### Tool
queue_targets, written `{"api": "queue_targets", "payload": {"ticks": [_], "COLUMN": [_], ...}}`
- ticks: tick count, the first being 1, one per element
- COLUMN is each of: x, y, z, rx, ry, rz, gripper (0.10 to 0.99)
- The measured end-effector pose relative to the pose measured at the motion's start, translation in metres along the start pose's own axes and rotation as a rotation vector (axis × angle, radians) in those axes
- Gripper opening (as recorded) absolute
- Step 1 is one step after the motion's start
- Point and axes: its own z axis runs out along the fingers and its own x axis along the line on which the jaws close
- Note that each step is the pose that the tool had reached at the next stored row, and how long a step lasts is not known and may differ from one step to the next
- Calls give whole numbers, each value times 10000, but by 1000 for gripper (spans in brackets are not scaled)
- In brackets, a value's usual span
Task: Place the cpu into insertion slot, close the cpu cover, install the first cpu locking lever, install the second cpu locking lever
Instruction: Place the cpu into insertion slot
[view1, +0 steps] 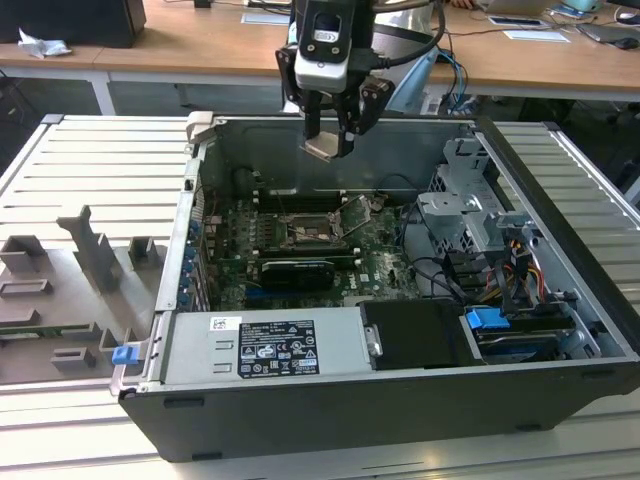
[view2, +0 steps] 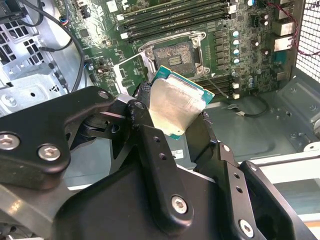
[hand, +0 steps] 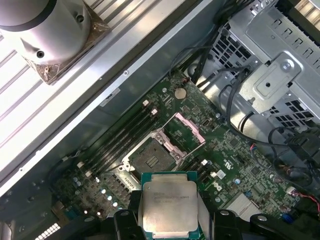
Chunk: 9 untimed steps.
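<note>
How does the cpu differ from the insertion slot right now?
The cpu shows a pale silver face; the insertion slot is dark inside a metal rim. The cpu is held in the gripper, well above the green board; the insertion slot sits on that board, uncovered and empty. Both are square and look close in size.

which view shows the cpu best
The first wrist view: the cpu faces the camera squarely, most of its metal face showing. The second wrist view shows it tilted, its edges hidden by the fingers. In the exterior view it is a small plate in the gripper, above the open case.
</note>
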Motion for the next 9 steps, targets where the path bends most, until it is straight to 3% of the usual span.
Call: {"api": "queue_targets", "payload": {"ticks": [9], "x": [0], "y": [-1], "z": [14], "rx": [-3], "ry": [-13], "rz": [142], "gripper": [529]}}
